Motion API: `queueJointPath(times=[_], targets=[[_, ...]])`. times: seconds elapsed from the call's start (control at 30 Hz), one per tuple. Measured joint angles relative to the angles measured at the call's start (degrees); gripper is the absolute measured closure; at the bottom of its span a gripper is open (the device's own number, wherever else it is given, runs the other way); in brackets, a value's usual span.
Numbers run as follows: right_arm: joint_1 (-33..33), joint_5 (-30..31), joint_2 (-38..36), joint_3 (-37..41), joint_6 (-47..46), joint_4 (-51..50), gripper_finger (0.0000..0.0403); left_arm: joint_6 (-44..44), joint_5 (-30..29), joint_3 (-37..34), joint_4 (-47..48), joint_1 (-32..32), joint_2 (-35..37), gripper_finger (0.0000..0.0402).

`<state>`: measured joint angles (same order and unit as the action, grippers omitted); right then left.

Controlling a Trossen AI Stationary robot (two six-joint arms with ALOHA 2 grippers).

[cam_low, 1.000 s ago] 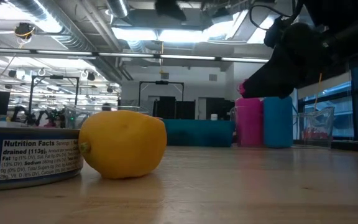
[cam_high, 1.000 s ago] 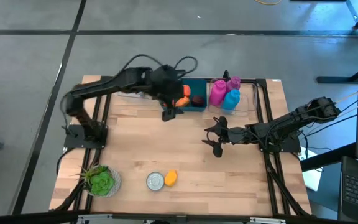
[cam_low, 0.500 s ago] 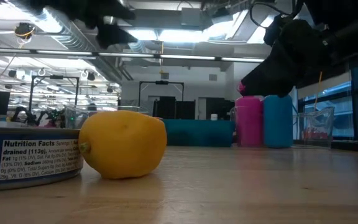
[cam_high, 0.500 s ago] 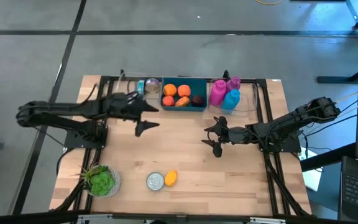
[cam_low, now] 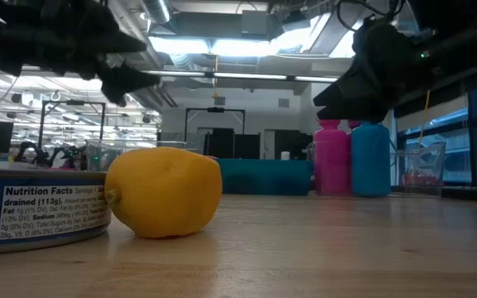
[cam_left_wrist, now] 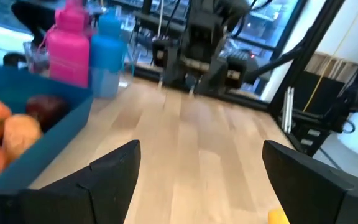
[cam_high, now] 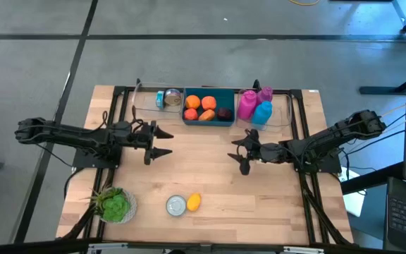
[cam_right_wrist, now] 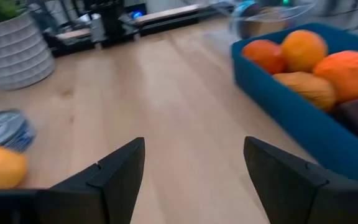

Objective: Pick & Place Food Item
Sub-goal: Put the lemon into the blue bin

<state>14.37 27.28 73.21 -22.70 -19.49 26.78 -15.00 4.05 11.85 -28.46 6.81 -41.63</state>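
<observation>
At the near edge of the wooden table [cam_high: 210, 176], a lemon [cam_high: 194, 202] was seen lying against a tin can [cam_high: 177, 204], the two touching, with a potted green plant [cam_high: 115, 205] further left. The lemon appeared to be the food item left outside the bin, so it was judged to be the thing awaiting pickup.

Further back, over the middle of the table, both grippers were held clear of the wood and nothing was gripped by either. The left gripper [cam_high: 162, 142] was found at the left with its fingers spread apart, pointing right. The right gripper [cam_high: 241, 154] was found at the right, its fingers likewise spread, pointing left. That readiness suited an approach rather than a carry.

Along the far edge, a teal bin [cam_high: 208, 121] held oranges [cam_high: 199, 104] and a dark fruit [cam_high: 223, 112], seemingly as the sorting place. To its right, a pink bottle [cam_high: 247, 104] and a blue bottle [cam_high: 261, 112] were stood in a clear container [cam_high: 283, 113].
</observation>
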Motion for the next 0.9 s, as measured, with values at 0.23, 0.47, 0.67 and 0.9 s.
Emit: queueJointPath(times=[0.23, 0.47, 0.67, 0.9], targets=[[0.0, 6.6, 0.1, 0.0, 0.1, 0.2, 0.0131, 3.5, -0.1, -1.8, -0.1, 0.0, -0.4, 0.0075], [-0.9, 7.4, 3.4, 0.0, 0.4, 2.5, 0.0131, 3.6, -3.3, -1.8, -5.2, 0.0, -0.4, 0.0075], [-2.1, -0.1, 9.0, 0.0, 0.8, 6.9, 0.0131, 4.3, -3.3, -1.8, -9.3, 0.0, -0.4, 0.0075], [-4.0, -1.7, 16.1, 0.0, 9.8, 20.8, 0.0131, 6.7, -5.7, -1.8, -10.8, 0.0, -0.4, 0.0075]])
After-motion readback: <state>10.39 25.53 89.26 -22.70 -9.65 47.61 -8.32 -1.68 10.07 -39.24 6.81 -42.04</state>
